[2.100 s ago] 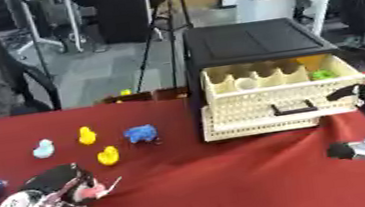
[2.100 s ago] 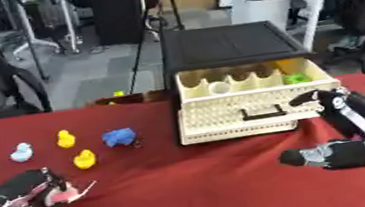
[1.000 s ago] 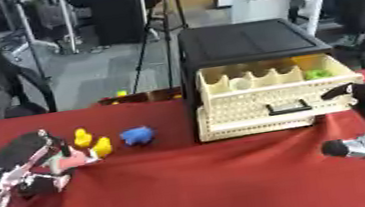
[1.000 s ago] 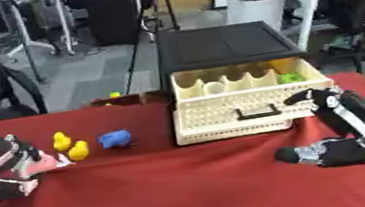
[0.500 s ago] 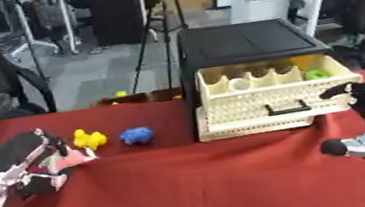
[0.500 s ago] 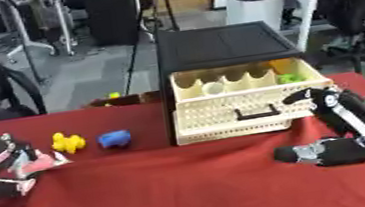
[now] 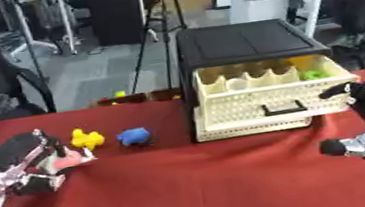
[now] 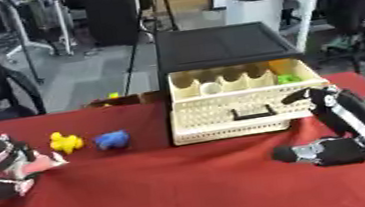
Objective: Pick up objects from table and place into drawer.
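Your left hand (image 7: 31, 163) sits at the table's left, fingers curled, seemingly holding something pink; yellow toy (image 7: 87, 138) just right and far of it, blue toy (image 7: 134, 136) beyond; open drawer (image 7: 264, 89) farther right; right hand (image 8: 329, 150) open, idle, well apart.

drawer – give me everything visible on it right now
The drawer is cream plastic with a perforated lattice front and a dark handle. It stands pulled open from a black cabinet on the red table. Inside lie a green thing, a yellow one and a pale round one. No hand touches it.
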`<state>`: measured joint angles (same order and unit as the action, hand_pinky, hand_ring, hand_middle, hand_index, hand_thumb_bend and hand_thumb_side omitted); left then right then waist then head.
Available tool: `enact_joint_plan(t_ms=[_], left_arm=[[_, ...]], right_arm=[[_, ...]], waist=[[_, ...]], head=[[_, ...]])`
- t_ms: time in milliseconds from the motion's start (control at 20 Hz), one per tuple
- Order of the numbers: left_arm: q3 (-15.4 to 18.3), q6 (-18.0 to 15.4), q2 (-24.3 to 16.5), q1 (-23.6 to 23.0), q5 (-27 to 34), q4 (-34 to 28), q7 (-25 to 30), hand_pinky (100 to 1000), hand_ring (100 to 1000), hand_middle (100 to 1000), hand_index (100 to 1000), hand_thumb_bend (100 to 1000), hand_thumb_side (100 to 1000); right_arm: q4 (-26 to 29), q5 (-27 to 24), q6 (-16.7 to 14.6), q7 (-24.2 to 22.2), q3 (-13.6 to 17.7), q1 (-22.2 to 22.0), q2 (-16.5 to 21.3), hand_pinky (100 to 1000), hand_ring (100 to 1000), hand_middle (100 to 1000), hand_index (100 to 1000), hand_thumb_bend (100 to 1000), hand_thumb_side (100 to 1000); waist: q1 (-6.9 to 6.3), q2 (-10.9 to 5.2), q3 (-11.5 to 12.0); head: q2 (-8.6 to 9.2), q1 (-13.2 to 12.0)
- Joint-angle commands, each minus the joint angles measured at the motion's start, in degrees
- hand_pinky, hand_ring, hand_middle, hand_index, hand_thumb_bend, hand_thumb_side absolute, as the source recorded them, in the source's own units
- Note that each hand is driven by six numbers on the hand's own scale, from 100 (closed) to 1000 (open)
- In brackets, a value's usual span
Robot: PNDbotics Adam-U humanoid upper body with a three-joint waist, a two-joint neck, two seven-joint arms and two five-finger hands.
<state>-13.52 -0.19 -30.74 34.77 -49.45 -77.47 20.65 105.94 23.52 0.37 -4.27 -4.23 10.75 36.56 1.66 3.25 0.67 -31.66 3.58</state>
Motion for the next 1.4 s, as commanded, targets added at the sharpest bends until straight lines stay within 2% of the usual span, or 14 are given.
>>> enact_joint_plan(t_ms=[50, 1400], left_arm=[[1.22, 0.00, -2.26, 0.86, -0.22, -0.66, 0.12, 249, 100, 100, 248, 239, 100], [1.16, -0.59, -2.30, 0.71, -0.35, -0.15, 0.91, 254, 100, 100, 244, 240, 100]], right_arm=[[1.28, 0.02, 0.21, 0.05, 0.46, 0.56, 1.31, 100, 100, 100, 770, 1000, 814], [1.41, 0.19, 0.44, -0.11, 0.38, 0.65, 1.42, 100, 100, 100, 770, 1000, 814]], waist=[[-0.09, -0.80, 0.07], [-0.02, -0.84, 0.18]], head=[[-0.39, 0.07], [-0.36, 0.26]])
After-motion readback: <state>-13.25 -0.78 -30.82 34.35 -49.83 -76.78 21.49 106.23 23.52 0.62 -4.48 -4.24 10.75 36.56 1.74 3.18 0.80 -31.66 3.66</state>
